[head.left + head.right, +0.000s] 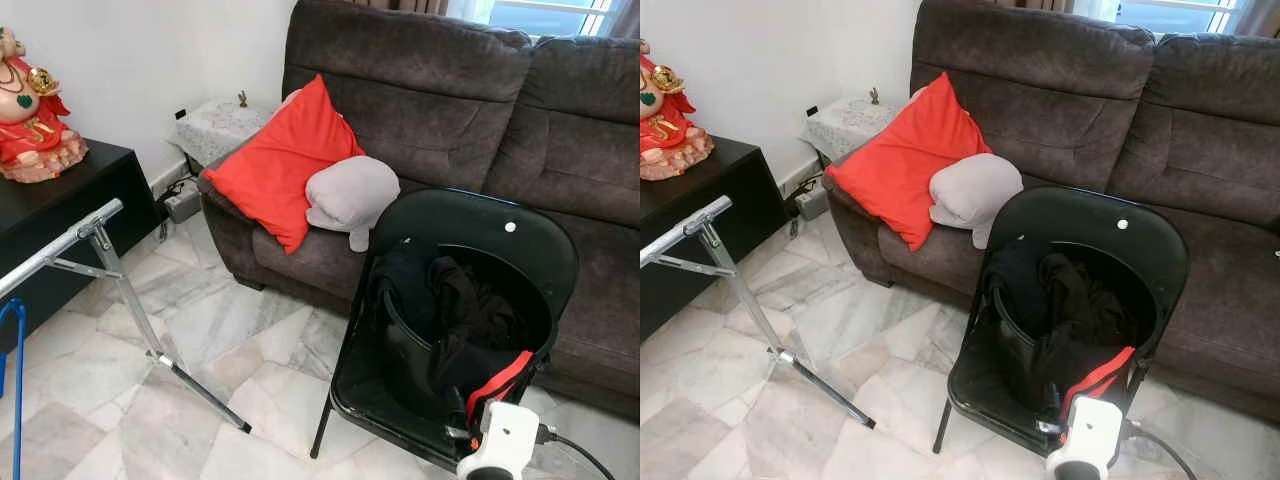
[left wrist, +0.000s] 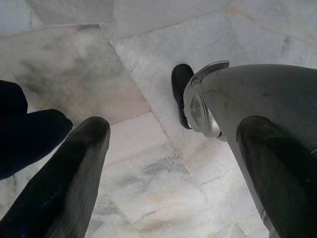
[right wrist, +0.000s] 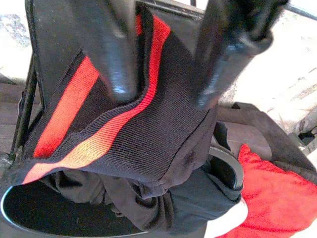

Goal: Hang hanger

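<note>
The hanger is not clearly visible as such; what shows is a dark garment (image 1: 455, 320) with a black-and-red ribbed band (image 3: 114, 124), heaped in a black bucket on the seat of a black folding chair (image 1: 520, 240), toward the seat's right front edge, where the red stripe (image 1: 500, 385) shows. Any hanger would be buried in this pile; cannot confirm it. The garment is crumpled, mostly black, the knit band folded over at the top. Right gripper (image 3: 168, 54): in the right wrist view its two black fingers straddle the red-striped band, one on each side and in contact with the fabric. Judged as open, not clamped on the cloth. The white wrist housing (image 1: 500, 440) sits at the chair's front right corner, directly above the band, so the garment lies right under and ahead of this gripper, with the band's long axis running across the fingers. Left gripper (image 2: 168, 168): fingers spread apart, nothing between them, pointing down at the marble floor (image 2: 148, 74) beside the drying rack's metal leg (image 2: 257, 99), idle. The right arm is clearly the nearer one. Drying rack (image 1: 110, 260), metal-legged, stands well apart on the robot's left, past the chair's left side; the likely hanging target. Behind the chair: brown sofa (image 1: 420, 90) with a red cushion (image 1: 280, 165) and a grey cushion (image 1: 350, 195).
</note>
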`<state>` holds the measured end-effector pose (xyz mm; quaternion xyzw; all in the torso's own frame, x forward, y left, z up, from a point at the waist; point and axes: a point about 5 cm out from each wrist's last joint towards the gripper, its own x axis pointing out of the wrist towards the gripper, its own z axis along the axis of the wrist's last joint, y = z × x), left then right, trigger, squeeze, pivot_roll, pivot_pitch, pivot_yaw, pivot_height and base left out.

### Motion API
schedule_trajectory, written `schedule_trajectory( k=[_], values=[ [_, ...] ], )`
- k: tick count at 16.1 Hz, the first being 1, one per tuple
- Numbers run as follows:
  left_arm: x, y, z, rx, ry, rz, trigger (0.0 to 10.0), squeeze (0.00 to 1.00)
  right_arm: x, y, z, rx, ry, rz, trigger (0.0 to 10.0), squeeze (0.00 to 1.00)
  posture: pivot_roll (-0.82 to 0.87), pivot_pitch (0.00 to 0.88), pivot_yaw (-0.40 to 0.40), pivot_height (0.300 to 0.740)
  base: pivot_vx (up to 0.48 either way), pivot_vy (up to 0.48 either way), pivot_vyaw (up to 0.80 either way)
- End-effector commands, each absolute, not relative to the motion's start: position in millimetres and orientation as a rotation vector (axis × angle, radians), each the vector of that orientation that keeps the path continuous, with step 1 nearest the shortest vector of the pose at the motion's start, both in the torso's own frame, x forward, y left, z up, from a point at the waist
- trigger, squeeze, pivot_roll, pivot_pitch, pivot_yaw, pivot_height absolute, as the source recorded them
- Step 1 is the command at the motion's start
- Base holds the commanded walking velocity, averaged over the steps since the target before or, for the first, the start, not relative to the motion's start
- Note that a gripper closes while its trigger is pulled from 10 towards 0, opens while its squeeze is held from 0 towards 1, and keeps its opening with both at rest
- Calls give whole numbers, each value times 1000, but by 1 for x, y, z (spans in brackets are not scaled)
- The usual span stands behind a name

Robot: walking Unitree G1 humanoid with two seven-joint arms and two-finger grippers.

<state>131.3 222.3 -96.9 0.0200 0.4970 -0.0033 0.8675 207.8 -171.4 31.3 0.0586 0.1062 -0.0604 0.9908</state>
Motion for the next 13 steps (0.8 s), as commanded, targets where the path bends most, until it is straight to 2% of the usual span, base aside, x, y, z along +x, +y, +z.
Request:
schedule_trajectory(
  k=[1, 3, 4, 5, 6, 7, 8, 9, 11, 13],
  values=[
    [126, 224, -99, 56, 1062, -10, 10000, 0, 204, -170, 33, 115, 220, -123, 10000, 1000, -20, 74, 18, 740, 0, 0, 0],
    [126, 224, -98, 56, 1062, -12, 10000, 0, 198, -171, 33, 102, 237, -123, 10000, 1000, -20, 74, 18, 740, 0, 0, 0],
    [126, 224, -98, 56, 1061, -13, 10000, 0, 195, -174, 33, 97, 251, -134, 10000, 929, -25, 77, 17, 740, 0, 0, 0],
    [126, 224, -98, 56, 1061, -14, 10000, 0, 193, -175, 34, 93, 251, -135, 10000, 929, -25, 77, 17, 740, 0, 0, 0],
    [126, 224, -98, 56, 1061, -14, 10000, 0, 188, -177, 36, 85, 257, -146, 10000, 561, -25, 77, 17, 740, 0, 0, 0],
    [126, 224, -98, 57, 1062, -14, 10000, 0, 184, -179, 38, 79, 258, -159, 10000, 369, -29, 79, 18, 740, 0, 0, 0],
    [126, 224, -98, 58, 1062, -14, 10000, 0, 183, -180, 41, 66, 251, -166, 10000, 251, -31, 80, 18, 740, 0, 0, 0],
    [126, 224, -98, 59, 1063, -16, 10000, 0, 181, -185, 49, 42, 220, -194, 10000, 0, -31, 80, 18, 740, 0, 0, 0],
    [126, 224, -98, 59, 1063, -16, 10000, 0, 181, -192, 59, -25, 172, -240, 10000, 0, -33, 80, 18, 740, 0, 0, 0],
    [127, 224, -98, 60, 1062, -17, 10000, 0, 185, -208, 74, -171, 119, -333, 10000, 0, -34, 79, 18, 740, 0, 0, 0]
  ],
)
